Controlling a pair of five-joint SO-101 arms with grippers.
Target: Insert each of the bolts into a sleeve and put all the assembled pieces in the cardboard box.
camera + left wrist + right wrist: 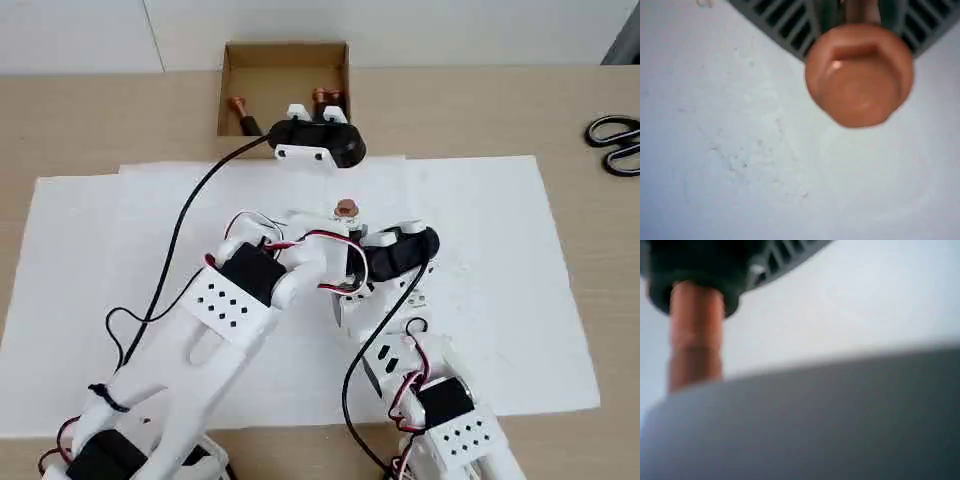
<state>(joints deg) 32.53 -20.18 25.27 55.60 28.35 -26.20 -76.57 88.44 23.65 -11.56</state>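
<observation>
Here, the bolt [346,208] stood head-up close by the left gripper [335,262] and right gripper [372,272] over the paper [500,250], short of the box [285,90], grip state of both indeterminate; any misalignment or loose hold could probably jam the insertion or drop the bolt.

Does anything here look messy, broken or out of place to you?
Nothing looks spilled or broken. The white paper is scuffed, with small flecks near its middle. A pair of scissors lies off the paper at the right edge of the table, away from the cardboard box and the copper bolt.
</observation>
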